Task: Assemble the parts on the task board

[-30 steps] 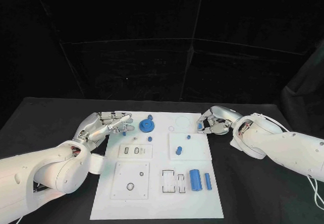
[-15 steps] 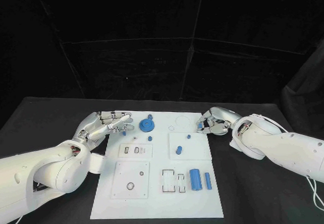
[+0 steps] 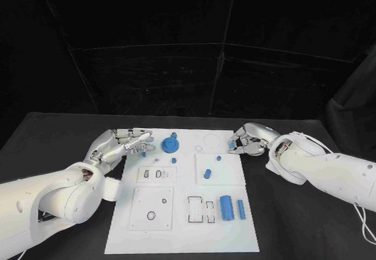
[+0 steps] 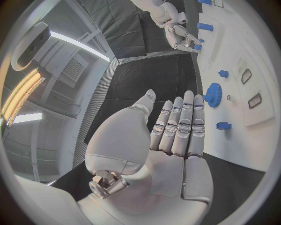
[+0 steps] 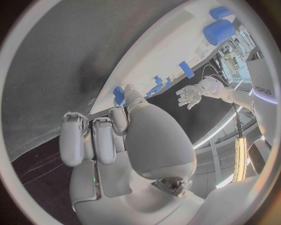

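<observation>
Task board; small blue part pinched, right wrist view.

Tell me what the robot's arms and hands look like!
Both arms are smooth, rounded white shells. The left arm is thick and bulgy; the right arm has a thin white cable running along it. Each ends in a silver, metal-looking hand with jointed fingers: the left hand and the right hand. The finger segments look like pale grey pads.
</observation>
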